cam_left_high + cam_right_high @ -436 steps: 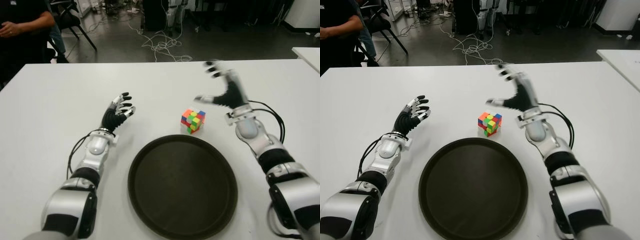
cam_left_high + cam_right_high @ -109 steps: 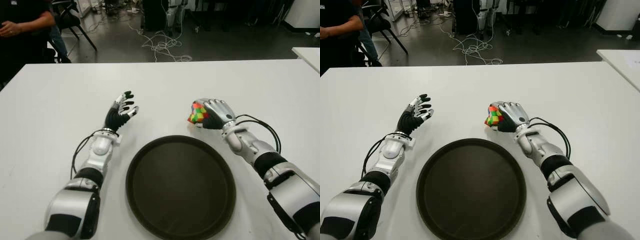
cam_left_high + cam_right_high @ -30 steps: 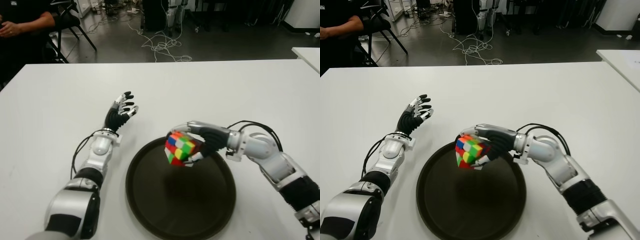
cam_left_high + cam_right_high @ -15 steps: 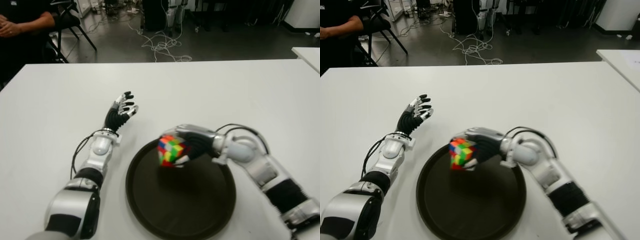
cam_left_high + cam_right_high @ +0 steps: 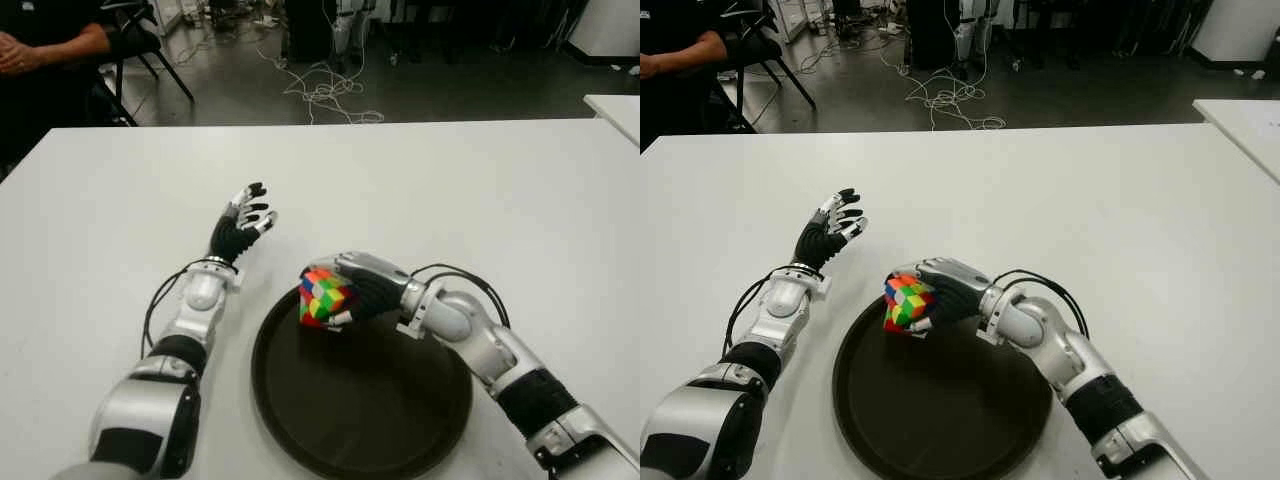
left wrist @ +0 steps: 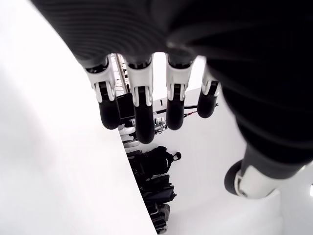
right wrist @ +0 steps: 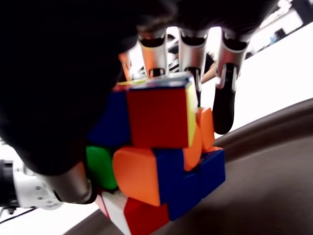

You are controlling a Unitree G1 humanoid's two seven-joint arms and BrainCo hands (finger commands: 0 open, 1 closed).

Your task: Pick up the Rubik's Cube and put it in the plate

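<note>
My right hand is shut on the Rubik's Cube, a bright multicoloured cube also close up in the right wrist view. It holds the cube tilted just over the far left part of the round dark plate, near the rim. Whether the cube touches the plate I cannot tell. My left hand shows to the left of the plate with its fingers spread and nothing in them.
The white table stretches wide on both sides of the plate. A person's arm shows at the far left beyond the table. Chairs and cables lie on the floor behind. Another white table's corner is at the far right.
My right hand has carried the cube from beside the plate to over it, then further left and lower toward the plate's far left rim. The left hand has stayed put.
</note>
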